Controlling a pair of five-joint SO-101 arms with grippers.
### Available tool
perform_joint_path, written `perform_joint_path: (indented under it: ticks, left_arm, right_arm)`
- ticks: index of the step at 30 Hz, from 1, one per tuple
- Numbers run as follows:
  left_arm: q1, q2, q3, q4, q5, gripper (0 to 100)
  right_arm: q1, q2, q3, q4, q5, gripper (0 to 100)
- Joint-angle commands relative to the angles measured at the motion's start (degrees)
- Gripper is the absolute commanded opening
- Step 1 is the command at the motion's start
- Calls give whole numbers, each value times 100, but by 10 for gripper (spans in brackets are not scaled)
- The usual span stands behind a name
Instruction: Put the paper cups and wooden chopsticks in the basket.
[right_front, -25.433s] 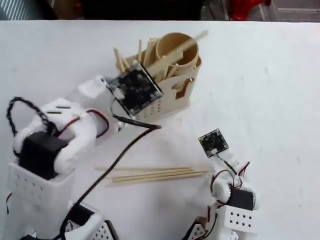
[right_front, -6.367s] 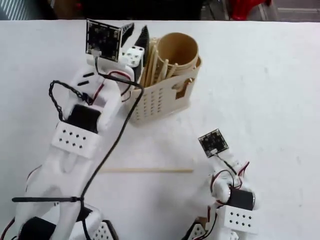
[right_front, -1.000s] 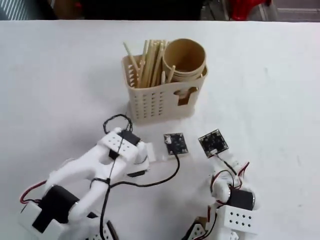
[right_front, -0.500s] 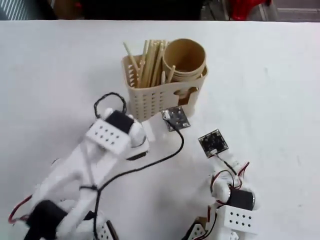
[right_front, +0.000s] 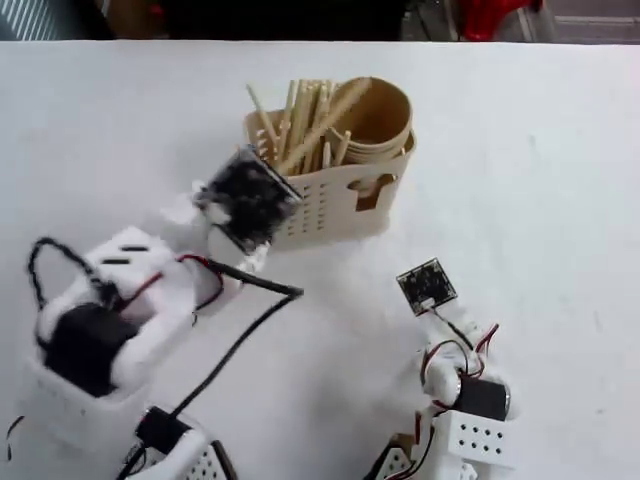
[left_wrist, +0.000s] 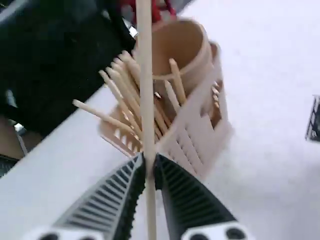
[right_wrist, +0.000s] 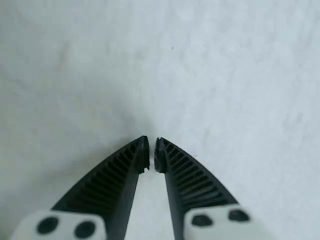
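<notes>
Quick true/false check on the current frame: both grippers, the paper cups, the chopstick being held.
1. The left gripper is shut on a chopstick. True.
2. The paper cups stand on the table beside the basket. False: they sit inside the basket.
3. The right gripper holds a chopstick. False: it is shut on nothing, above the table.
4. The held chopstick's far end reaches over the basket. True.
</notes>
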Motion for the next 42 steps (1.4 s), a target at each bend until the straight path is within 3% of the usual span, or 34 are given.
perform_joint_path:
  ticks: [1,7,17,19,26,32,42]
  left_arm:
    - [-171,-110,-756,-695,510,23]
    - [-163,-101,-765,-2637,818,23]
    - [-189,-40,1556,-5662,870,23]
    - [-189,163,1758,-5890,958,23]
    - [-664,1305,1837,-6400,2286,24]
    - [-796,1956,1864,-6488,2338,24]
    - [-778,1965,1837,-6303,2303,27]
  right_arm:
    - [13,31,-44,-92,9,39]
    - [13,31,-44,-92,9,39]
    - [13,31,-44,-92,9,39]
    - [13,31,-44,-92,9,39]
    - [13,31,-44,-92,9,39]
    - [13,31,-44,-92,9,39]
    - [13,31,-44,-92,9,39]
